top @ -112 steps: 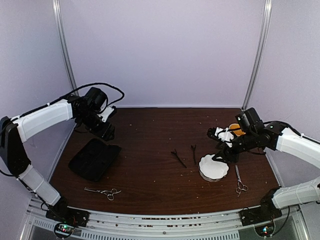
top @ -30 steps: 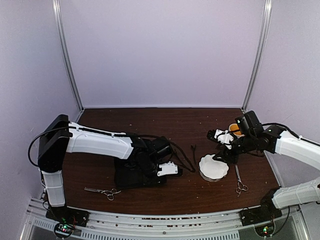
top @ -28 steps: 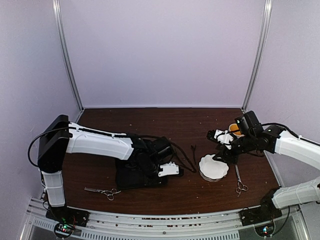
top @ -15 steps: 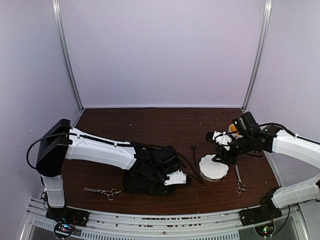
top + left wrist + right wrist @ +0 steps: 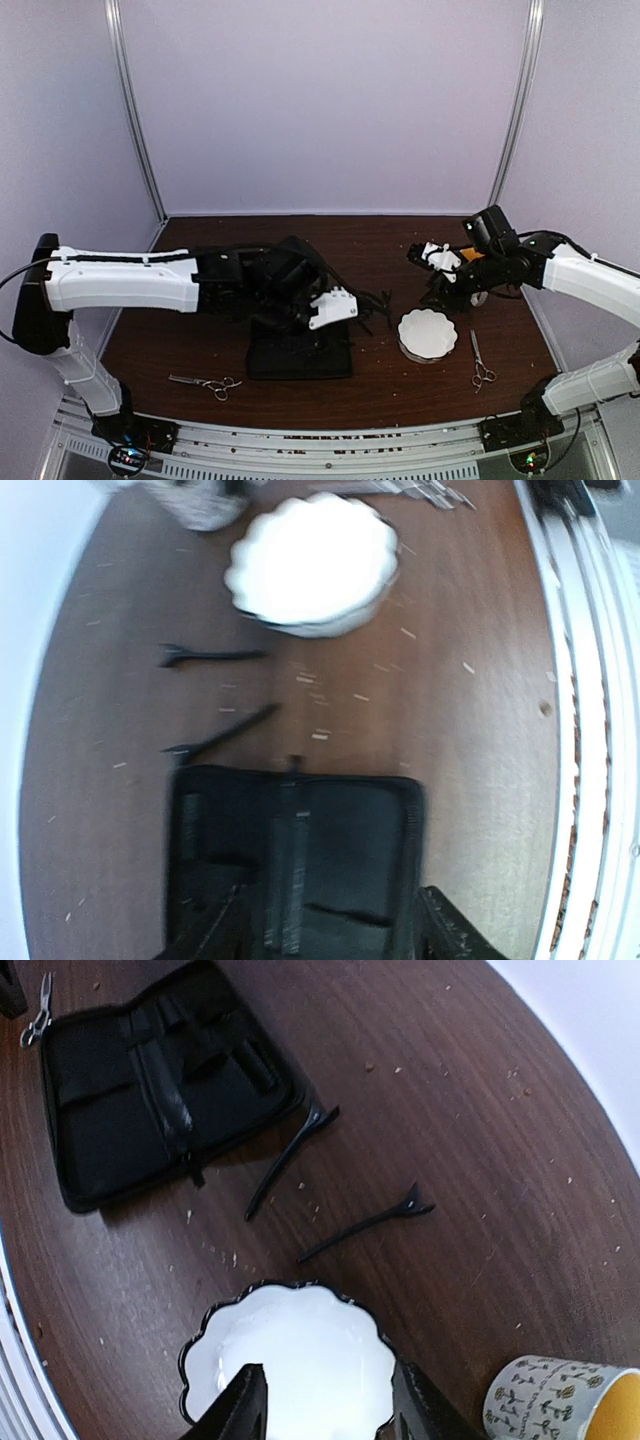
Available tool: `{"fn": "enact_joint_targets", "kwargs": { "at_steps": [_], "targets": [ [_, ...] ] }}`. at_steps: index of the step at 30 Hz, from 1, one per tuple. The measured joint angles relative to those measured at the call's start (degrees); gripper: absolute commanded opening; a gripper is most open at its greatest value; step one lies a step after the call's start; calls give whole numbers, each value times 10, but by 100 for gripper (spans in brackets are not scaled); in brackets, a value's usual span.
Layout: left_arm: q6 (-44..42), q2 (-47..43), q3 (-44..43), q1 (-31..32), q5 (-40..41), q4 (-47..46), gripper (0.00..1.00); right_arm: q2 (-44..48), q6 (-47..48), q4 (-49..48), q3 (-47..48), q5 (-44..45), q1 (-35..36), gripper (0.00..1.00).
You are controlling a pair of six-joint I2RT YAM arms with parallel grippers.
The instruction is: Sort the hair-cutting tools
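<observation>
Two thin black clips [image 5: 290, 1158] [image 5: 365, 1225] lie on the brown table between the open black zip case [image 5: 150, 1090] and the white scalloped bowl [image 5: 295, 1360]. They also show in the left wrist view [image 5: 212, 656] [image 5: 222, 735]. In the top view my left arm mostly hides them. One silver scissors [image 5: 205, 383] lies at the front left and another [image 5: 481, 360] right of the bowl [image 5: 428, 333]. My left gripper [image 5: 340, 308] [image 5: 330, 945] is open and empty above the case [image 5: 295, 865]. My right gripper [image 5: 432, 262] [image 5: 330, 1410] is open and empty above the bowl.
A patterned cup [image 5: 560, 1400] with an orange inside stands by the bowl at the right. The case [image 5: 300, 355] lies near the front middle. The metal rail [image 5: 320, 440] runs along the table's near edge. Crumbs dot the wood.
My left arm brought the case from the far left to the front middle, then rose off it toward the back. The case now lies open. My right gripper lifted slightly.
</observation>
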State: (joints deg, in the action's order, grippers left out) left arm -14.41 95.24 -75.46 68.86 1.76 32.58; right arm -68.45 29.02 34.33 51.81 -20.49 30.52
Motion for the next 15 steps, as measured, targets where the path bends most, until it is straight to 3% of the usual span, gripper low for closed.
{"fn": "enact_joint_targets", "kwargs": {
  "at_steps": [5,8,15],
  "targets": [
    [54,-107,41,-108,16,-50,78,-70,-25,11,105,5,11,41],
    [85,-144,72,-163,49,-74,79,-125,-44,14,157,17,33,41],
    [119,-149,84,-168,110,-79,79,-280,-87,29,244,51,90,39]
  ]
}}
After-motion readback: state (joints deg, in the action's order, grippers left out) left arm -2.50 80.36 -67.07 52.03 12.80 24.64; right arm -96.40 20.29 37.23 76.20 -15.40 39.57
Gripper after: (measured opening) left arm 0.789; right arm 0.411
